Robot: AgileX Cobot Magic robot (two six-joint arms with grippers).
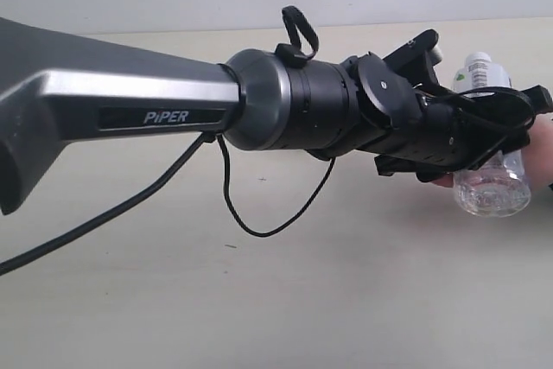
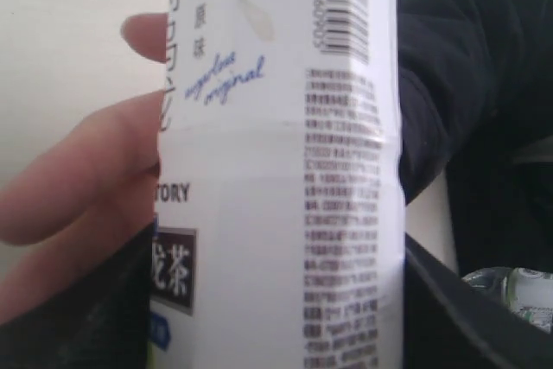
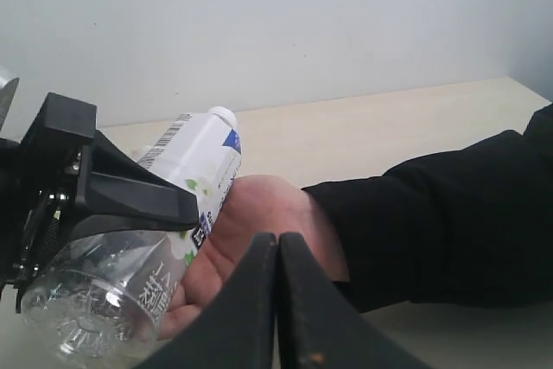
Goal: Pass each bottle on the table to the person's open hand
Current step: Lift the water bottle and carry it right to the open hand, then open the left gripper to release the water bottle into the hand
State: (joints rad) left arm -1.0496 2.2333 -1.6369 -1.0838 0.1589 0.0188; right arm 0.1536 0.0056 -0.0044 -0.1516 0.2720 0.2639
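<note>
One clear white-labelled plastic bottle, clamped in the left gripper at three o'clock, rests against the person's bare open hand: the jaws should part only once that hand closes; the right gripper is closed, empty.

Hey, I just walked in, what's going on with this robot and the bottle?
The left gripper, stretched out over the table, is closed on a white-labelled bottle that lies against the person's open hand. The bottle is not yet released, so the handover is unfinished. The right gripper is shut and holds nothing.
</note>
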